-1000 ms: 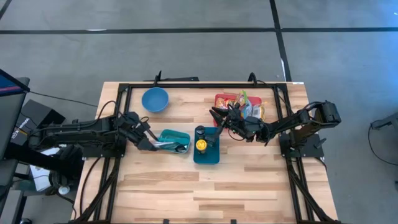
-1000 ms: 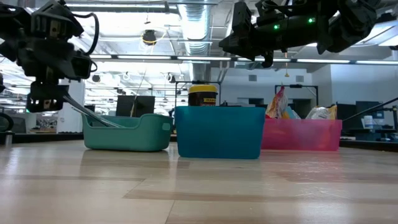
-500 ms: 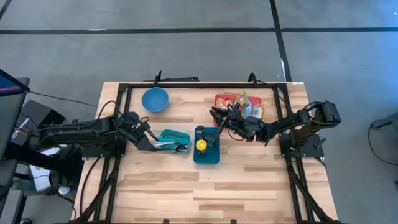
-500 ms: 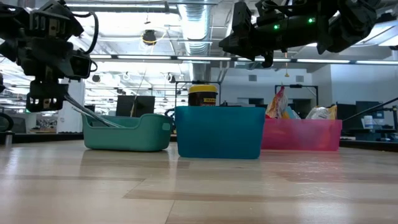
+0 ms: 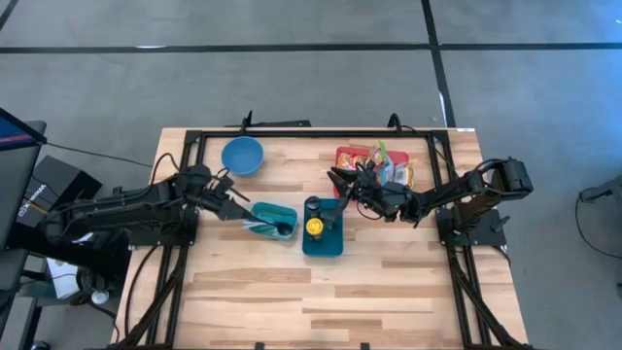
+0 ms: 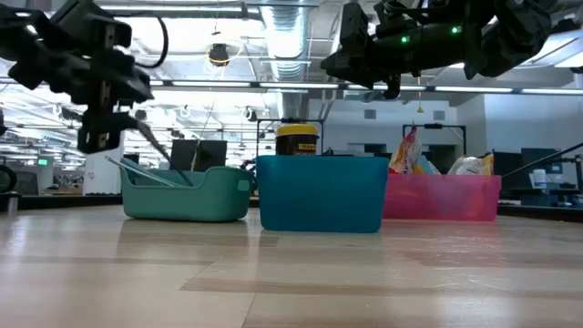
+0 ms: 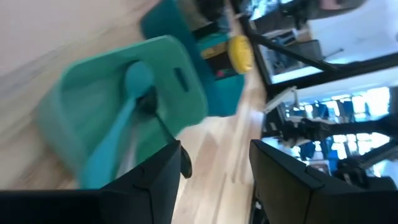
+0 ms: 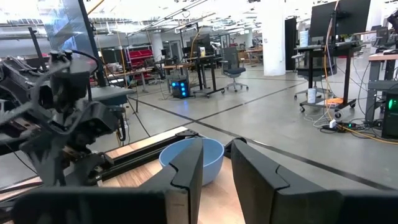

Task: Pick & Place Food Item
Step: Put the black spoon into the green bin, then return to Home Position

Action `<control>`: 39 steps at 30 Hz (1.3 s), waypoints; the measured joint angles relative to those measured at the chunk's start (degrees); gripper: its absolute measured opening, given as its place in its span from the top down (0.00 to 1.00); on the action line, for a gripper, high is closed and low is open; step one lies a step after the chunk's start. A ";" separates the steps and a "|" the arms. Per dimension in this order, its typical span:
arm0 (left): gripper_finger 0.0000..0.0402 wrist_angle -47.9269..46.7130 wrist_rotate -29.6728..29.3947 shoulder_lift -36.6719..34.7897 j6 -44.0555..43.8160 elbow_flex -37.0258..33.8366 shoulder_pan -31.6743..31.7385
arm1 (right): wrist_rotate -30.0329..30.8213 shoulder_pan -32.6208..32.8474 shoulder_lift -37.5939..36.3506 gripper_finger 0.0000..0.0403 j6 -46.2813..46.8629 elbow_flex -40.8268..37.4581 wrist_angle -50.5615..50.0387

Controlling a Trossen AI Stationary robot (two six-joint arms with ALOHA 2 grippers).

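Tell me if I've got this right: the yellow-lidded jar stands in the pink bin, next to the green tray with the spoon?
Not quite. The yellow-lidded jar stands in the blue bin, not the pink one; the high view shows it. The pink bin holds snack packets instead. The rest is right: the blue bin sits beside the green tray with the spoon.

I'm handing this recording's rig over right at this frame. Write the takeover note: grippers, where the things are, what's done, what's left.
Left gripper: open, empty, raised beside the green tub, which holds utensils.
Right gripper: fingers apart with nothing between them, hanging above the far edge of the blue bin.
Yellow-lidded jar stands in the blue bin. Snack packets lie in the red tray. Blue bowl sits apart at the back.
Done: jar is binned. Left: packets not yet picked, if they are meant to move.
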 joint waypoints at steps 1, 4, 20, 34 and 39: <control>0.54 -1.11 0.02 0.00 0.08 0.00 0.44 | 0.02 0.00 0.00 0.80 -0.02 0.00 0.00; 0.54 -2.99 0.02 0.02 0.56 0.00 1.58 | 0.00 0.02 0.01 0.80 -0.01 0.00 0.00; 0.54 -7.88 -7.21 0.00 4.52 -0.02 4.69 | 0.00 0.04 0.02 0.80 0.00 0.00 0.00; 0.54 4.32 -23.61 0.00 17.43 -0.07 5.14 | 0.00 0.04 0.02 0.80 0.00 0.00 0.00; 0.54 20.56 -27.77 0.00 24.65 -0.07 5.10 | 0.00 -0.17 0.02 0.80 -0.02 0.00 0.00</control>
